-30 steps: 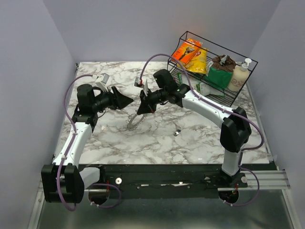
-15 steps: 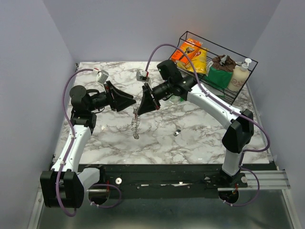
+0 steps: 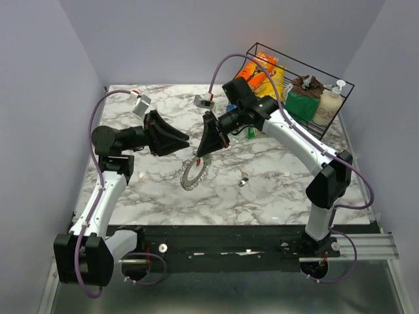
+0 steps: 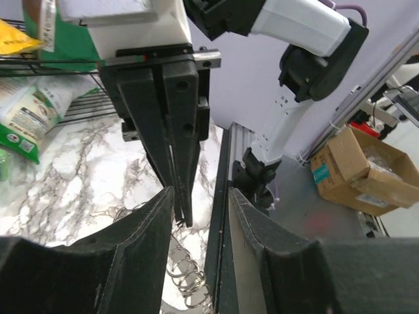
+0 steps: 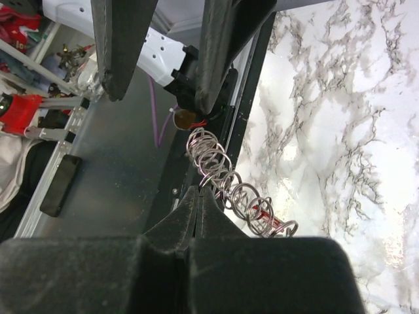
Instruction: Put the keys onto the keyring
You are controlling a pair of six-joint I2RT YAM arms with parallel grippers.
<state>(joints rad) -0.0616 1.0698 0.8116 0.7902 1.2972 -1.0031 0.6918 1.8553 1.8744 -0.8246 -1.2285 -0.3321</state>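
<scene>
1. Nearest the front, a small loose key [image 3: 243,181] lies on the veined marble table [image 3: 150,193].
2. The keyring [image 3: 194,174] is a toothed silver fan, pinched in the fully closed right gripper [image 3: 199,156]. Both wrist views show its coiled wire loops.
3. The left gripper [image 3: 187,139] is half-spread and empty.
4. A black wire basket [image 3: 304,63] stands behind.

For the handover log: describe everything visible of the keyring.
The keyring is a thin silver wire loop crowded with silver rings fanning out like gear teeth; close up, they line up like a coil, with a speck of red. It dangles over the marble table from the shut right claw, pinched at its top. Its lower edge hangs clear of the table. The open left claw is close, not touching.
</scene>
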